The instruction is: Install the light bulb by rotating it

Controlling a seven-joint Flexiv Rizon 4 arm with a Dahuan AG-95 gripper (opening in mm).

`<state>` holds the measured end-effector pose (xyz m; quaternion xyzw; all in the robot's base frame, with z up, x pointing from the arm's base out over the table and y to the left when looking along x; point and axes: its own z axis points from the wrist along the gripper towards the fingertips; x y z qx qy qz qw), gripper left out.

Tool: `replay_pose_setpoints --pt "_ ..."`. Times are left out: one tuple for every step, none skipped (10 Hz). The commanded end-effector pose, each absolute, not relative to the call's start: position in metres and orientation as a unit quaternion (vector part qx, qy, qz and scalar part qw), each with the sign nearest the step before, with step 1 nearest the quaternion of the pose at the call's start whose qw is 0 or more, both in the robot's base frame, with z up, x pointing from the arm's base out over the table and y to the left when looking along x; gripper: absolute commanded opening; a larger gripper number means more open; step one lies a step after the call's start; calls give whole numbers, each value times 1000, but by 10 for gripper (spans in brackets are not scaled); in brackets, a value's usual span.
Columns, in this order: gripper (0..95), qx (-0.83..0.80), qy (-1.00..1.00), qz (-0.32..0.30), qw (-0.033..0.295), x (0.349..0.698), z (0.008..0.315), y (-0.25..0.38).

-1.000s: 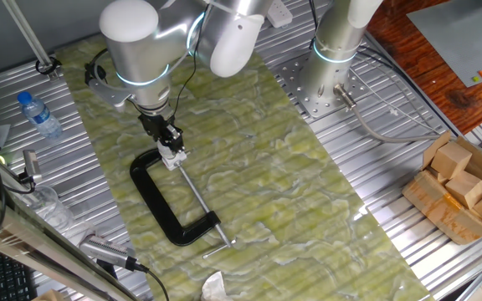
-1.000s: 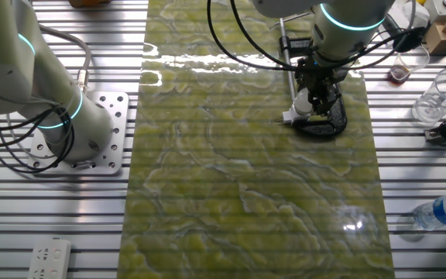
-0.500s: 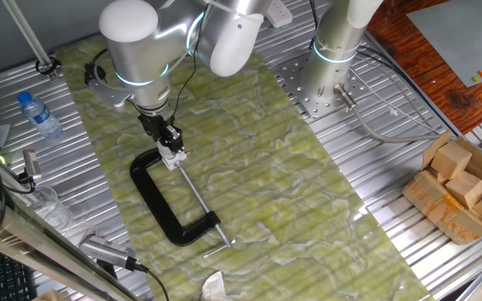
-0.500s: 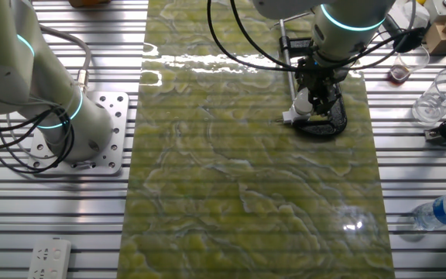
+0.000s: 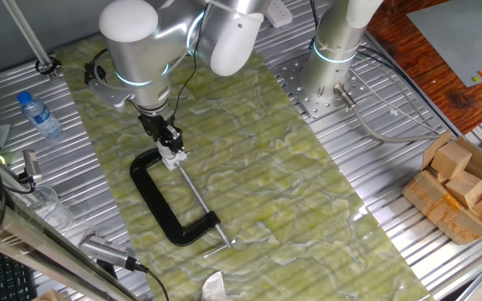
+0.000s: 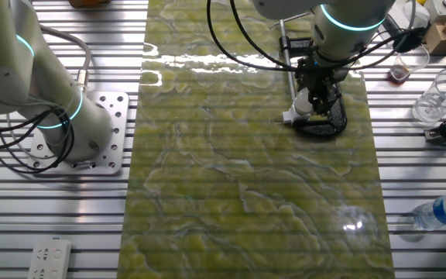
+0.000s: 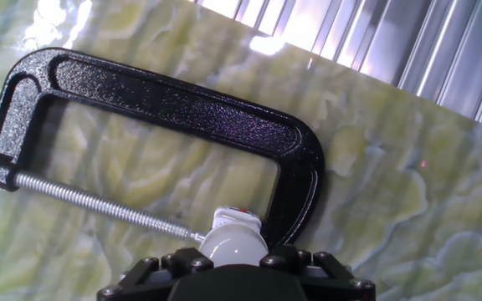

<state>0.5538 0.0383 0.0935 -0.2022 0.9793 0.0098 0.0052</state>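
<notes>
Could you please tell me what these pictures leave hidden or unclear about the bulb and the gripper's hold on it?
- Hand view: light bulb lower half hidden by the gripper body; fingertips cut off by the bottom edge.
- Both fixed views: bulb too small, screened by the jaws.
- Socket threads: hidden against the C-clamp.

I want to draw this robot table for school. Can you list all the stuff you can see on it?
light bulb: 1, white, between the gripper's fingers, at the clamp's jaw
C-clamp: 1, black with a silver screw, lying flat on the mat
mat: 1, green marbled, covering the middle of the table
table: 1, silver ribbed metal
water bottle: 1, clear with a blue cap, standing at the table's edge
wooden blocks: several, tan, in a cardboard box at the side
power strip: 1, white, near a table corner
robot arm: 1, white and grey, bolted to the table
gripper: 1, black, around the bulb, on the arm
</notes>
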Motion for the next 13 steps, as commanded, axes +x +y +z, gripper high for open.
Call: replay_pose_setpoints --pt "760 -626 779 22 20 553 96 36" --pt "760 -629 777 20 19 553 96 36" --pt "760 -630 777 20 19 553 96 36" --pt "760 -632 774 20 20 553 96 36" --pt "760 -638 770 20 20 553 96 36" --pt "760 -651 759 20 20 553 96 36" --pt "760 -670 741 20 20 553 96 36" --pt "760 -697 716 20 22 554 96 36" --pt "760 -719 695 20 23 554 96 36" --pt "760 -737 675 19 23 554 96 36" --pt "760 -752 659 18 22 554 96 36" --pt "760 -763 646 14 17 554 96 36" --pt "760 -763 646 14 17 554 96 36"
